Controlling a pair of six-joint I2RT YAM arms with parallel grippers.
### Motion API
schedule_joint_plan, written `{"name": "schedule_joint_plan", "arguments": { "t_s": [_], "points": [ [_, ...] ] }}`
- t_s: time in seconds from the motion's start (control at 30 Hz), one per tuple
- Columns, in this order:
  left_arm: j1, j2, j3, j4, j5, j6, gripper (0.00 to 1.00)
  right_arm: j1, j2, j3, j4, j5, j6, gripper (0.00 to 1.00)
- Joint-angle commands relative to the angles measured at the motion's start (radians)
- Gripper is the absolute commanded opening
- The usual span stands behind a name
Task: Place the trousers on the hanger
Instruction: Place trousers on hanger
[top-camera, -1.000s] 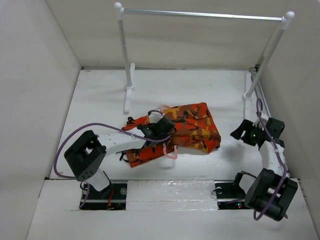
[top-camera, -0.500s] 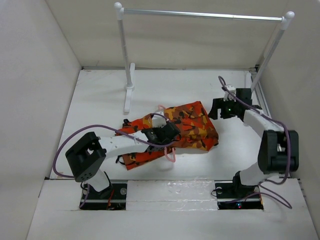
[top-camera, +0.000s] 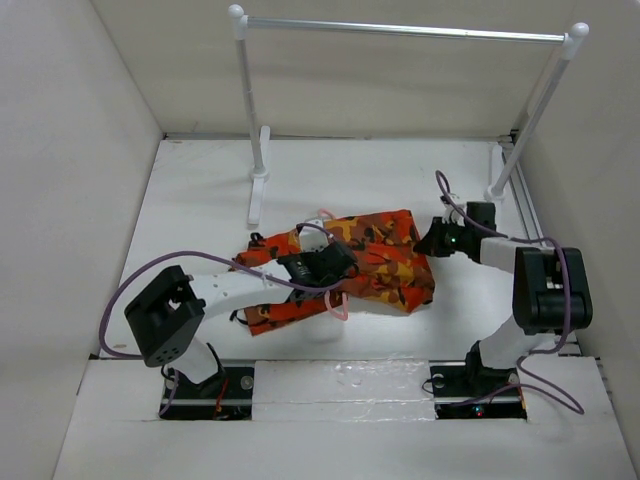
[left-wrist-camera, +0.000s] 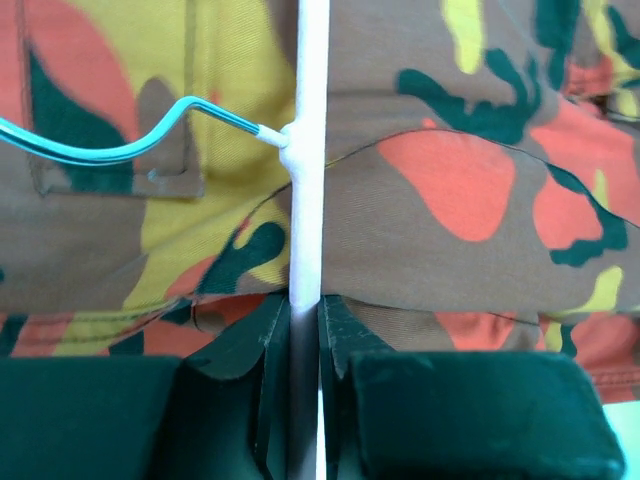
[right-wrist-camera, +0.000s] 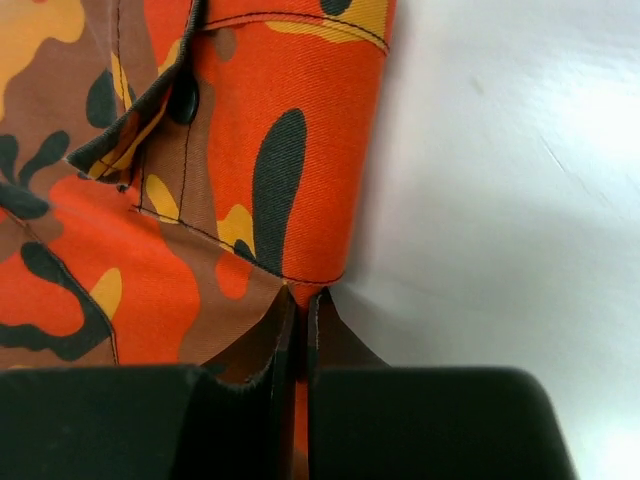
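presently the hanger (left-wrist-camera: 309, 150), atop the trousers (right-wrist-camera: 300, 130), is clamped by the left gripper (left-wrist-camera: 303, 315), their edge by the right gripper (right-wrist-camera: 297, 305); draping judged unfinished.

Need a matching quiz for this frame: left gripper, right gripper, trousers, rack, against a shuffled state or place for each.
Column one:
1. left gripper
2. right gripper
3. trousers
4. rack

Column two:
A. lying on the table
B. shut on the edge of the camouflage cloth
C. standing at the far side, nothing hung on it
D. shut on the hanger

Pairs: 1-D, 2-B, 3-A, 4-C
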Motion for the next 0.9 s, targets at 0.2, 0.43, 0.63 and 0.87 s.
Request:
{"name": "schedule_joint_plan", "arguments": {
  "t_s": [0.2,0.43,0.63,0.87],
  "points": [
    [0.018,0.009,-0.071,0.036,-0.008,-0.022,0.0,-0.276,-0.24,0.007,-0.047,-0.049,-0.027,0.0],
    [0.018,0.065,-0.091,-0.025,-0.004,-0.07,0.0,-0.399,-0.296,0.111,-0.221,-0.004,-0.095,0.0],
    [0.036,0.056,-0.113,0.034,0.062,-0.067,0.0,-0.421,-0.288,0.065,-0.237,0.042,-0.148,0.0],
    [-0.013,0.133,0.074,0.054,0.093,-0.032,0.0,-0.365,-0.263,-0.022,-0.22,0.036,-0.162,0.0]
  ]
}}
